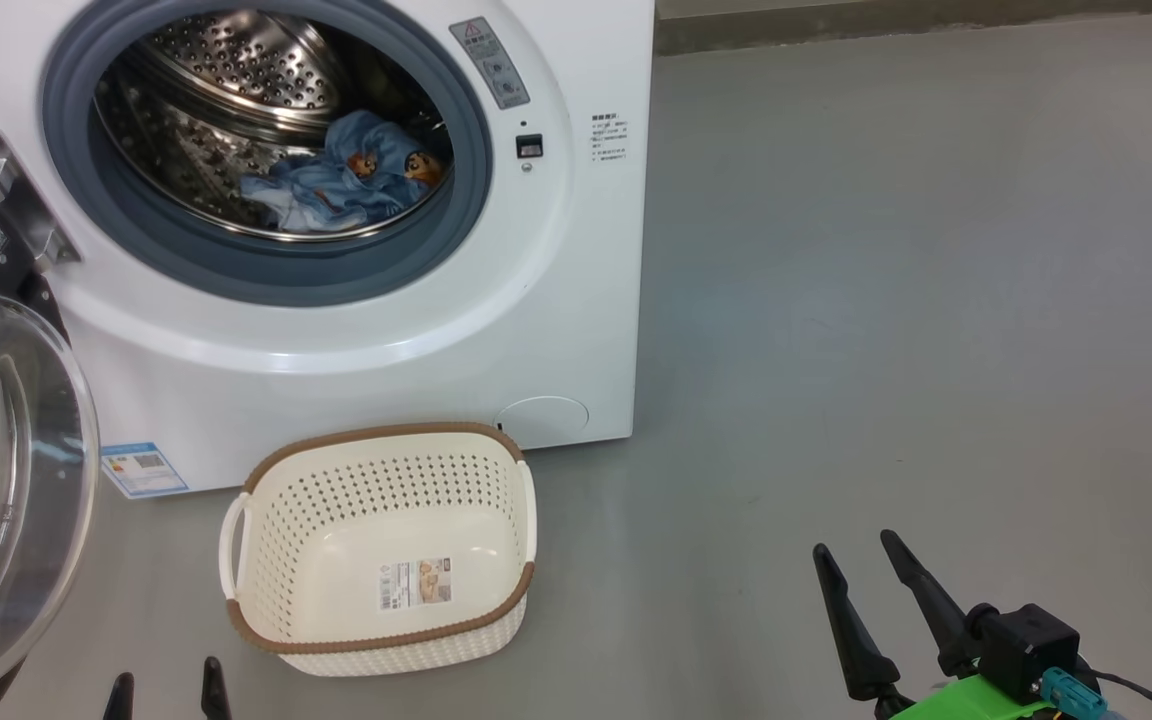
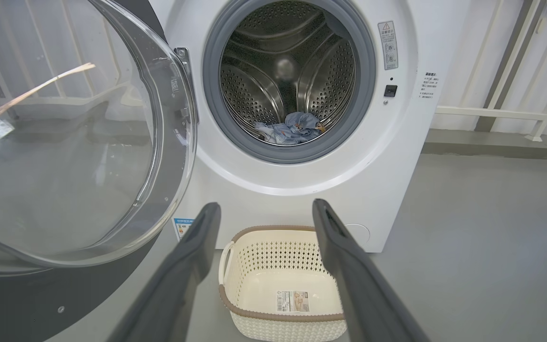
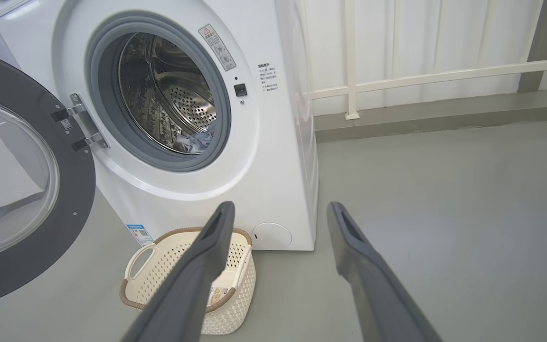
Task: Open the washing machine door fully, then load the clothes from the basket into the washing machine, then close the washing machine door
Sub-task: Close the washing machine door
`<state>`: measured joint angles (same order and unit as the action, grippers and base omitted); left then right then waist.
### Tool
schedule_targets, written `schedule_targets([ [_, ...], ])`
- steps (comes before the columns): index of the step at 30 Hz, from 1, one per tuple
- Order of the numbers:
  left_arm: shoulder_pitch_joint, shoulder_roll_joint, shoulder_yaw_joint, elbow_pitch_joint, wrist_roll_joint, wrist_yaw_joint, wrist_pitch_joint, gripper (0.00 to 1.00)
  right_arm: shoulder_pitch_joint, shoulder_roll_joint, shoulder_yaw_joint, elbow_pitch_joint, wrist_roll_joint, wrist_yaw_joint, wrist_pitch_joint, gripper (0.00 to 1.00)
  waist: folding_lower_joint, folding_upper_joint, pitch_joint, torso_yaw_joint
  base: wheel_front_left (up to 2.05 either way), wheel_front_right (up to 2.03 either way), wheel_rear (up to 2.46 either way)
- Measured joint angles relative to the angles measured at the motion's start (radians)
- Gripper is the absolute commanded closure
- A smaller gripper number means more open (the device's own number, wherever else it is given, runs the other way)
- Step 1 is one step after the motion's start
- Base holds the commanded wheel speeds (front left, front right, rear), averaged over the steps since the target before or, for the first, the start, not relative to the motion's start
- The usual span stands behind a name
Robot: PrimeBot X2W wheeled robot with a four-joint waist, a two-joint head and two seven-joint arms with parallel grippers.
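The white washing machine stands with its door swung wide open to the left. Light blue clothes with orange prints lie in the steel drum, also seen as clothes in the left wrist view. The cream basket sits on the floor in front of the machine with only a paper label on its bottom. My left gripper is open at the bottom edge, left of the basket. My right gripper is open at the lower right, well clear of the basket, holding nothing.
Grey floor stretches to the right of the machine. A white railing and a wall run behind it. The open door juts out over the floor on the left, close to my left arm.
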<state>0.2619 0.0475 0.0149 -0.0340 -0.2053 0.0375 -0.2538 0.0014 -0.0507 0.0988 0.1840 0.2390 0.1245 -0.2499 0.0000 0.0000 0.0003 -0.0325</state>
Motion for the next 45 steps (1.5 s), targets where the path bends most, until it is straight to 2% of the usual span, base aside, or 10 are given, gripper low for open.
schedule_targets([
  [8, 0.000, 0.000, -0.002, -0.001, -0.001, 0.000, 0.000, 0.00, 0.000, 0.000, -0.007, 0.000, -0.002, 0.000, 0.000, 0.00, 0.0000, 0.0000, 0.004, 0.012, 0.00, 0.00, 0.00],
  [17, 0.000, 0.000, -0.001, 0.003, -0.016, 0.000, 0.000, 0.00, 0.007, 0.000, -0.011, -0.018, -0.023, 0.000, 0.000, 0.00, 0.0000, 0.0000, 0.002, 0.072, 0.00, 0.00, 0.00],
  [45, 0.005, 0.000, 0.028, 0.020, -0.044, 0.005, 0.000, 0.00, 0.024, 0.000, 0.018, -0.023, -0.045, 0.000, 0.000, 0.00, 0.0000, 0.0000, -0.014, 0.402, 0.00, 0.00, 0.00],
])
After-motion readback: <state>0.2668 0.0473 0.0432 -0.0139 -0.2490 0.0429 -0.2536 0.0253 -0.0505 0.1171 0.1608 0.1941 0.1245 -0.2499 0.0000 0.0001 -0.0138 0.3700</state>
